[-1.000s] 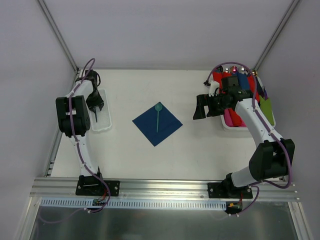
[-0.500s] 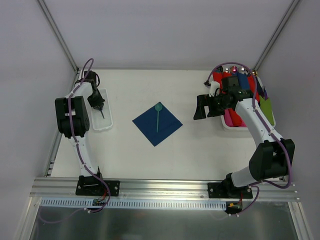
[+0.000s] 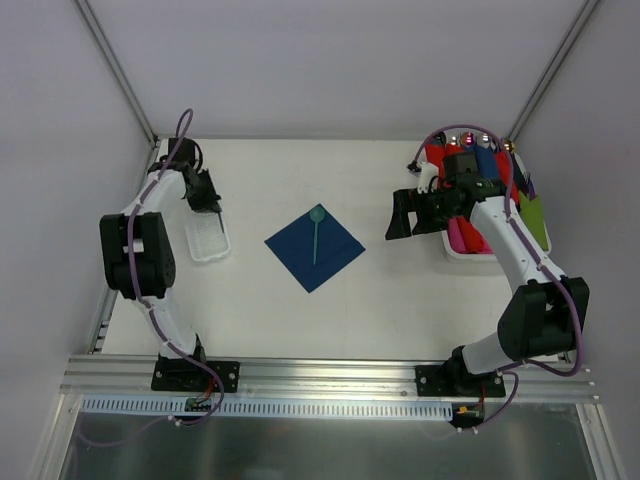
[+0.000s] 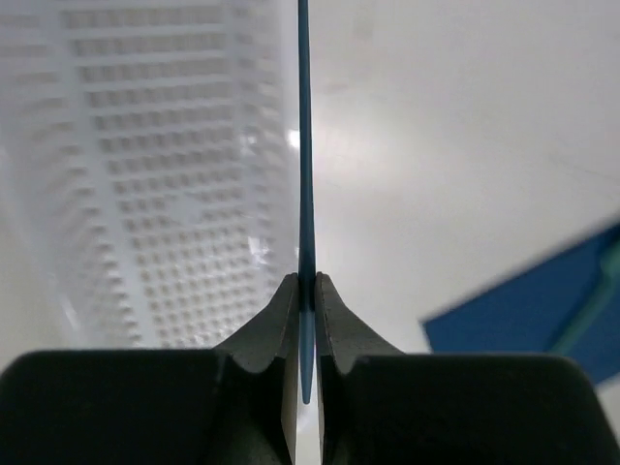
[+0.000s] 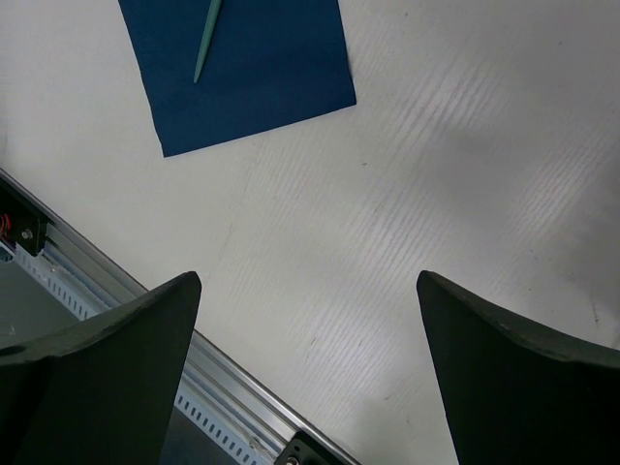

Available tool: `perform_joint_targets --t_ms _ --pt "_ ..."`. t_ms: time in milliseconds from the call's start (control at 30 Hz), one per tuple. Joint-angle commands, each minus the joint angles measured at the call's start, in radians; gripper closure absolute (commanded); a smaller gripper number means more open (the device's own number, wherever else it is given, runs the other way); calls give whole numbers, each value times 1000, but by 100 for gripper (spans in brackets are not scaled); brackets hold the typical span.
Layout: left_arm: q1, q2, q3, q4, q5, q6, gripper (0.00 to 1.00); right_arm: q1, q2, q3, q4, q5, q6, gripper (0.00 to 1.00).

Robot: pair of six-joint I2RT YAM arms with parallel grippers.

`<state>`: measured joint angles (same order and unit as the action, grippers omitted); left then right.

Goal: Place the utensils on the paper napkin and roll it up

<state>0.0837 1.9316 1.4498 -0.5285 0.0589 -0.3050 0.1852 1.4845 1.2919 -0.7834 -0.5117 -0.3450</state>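
Teal utensil (image 4: 304,145) hanging pinched in my left gripper (image 3: 208,195), which is now swinging farther back than a second ago, over white mesh tray's (image 3: 205,245) edge. Navy napkin (image 3: 314,255) lying mid-table, teal spoon (image 3: 316,228) resting on it. Right gripper (image 3: 403,215) hovering spread beside white bin (image 3: 468,256) holding coloured rolls (image 3: 482,165).

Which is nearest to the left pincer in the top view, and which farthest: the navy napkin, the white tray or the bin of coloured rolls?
Measured from the left pincer, which is shut on a teal utensil:
1. White tray, right by the pincer at the table's left edge.
2. Navy napkin, at the table's centre.
3. Bin of coloured rolls, on the far right side.
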Motion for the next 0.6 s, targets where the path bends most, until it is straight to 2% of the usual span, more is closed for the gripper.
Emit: perform_joint_targets --t_ms 0,100,167,233,267,333,367,400,467,500,533,567 --pt "-41 -226 -46 97 377 75 100 -7 -3 43 -11 -65 -5 1" --pt "-59 -312 -144 217 617 29 100 -7 -1 41 1 -97 8 1" --pt "-78 -365 -244 345 714 -12 100 -9 6 43 9 -129 27 1" --pt "-133 -413 -355 457 851 -63 100 -15 13 44 29 -175 52 1" --pt "-157 -430 -393 595 878 -118 100 -15 16 47 41 -229 67 1" --pt "-237 -479 -492 714 907 -175 100 -16 20 55 87 -289 129 3" --pt "-260 -491 -528 871 920 -263 100 -16 20 56 111 -350 156 5" --pt "-281 -502 -561 953 927 -317 100 -15 17 57 175 -376 188 6" --pt "-341 -520 -644 1112 934 -461 100 -15 8 38 267 -428 320 7" --pt "-361 -523 -666 1247 934 -506 100 -15 3 24 382 -473 377 7" --pt "-405 -523 -695 1306 932 -573 100 -15 -1 -12 447 -487 499 8" --pt "-427 -522 -703 1350 930 -595 100 -13 -9 -32 516 -496 553 9"
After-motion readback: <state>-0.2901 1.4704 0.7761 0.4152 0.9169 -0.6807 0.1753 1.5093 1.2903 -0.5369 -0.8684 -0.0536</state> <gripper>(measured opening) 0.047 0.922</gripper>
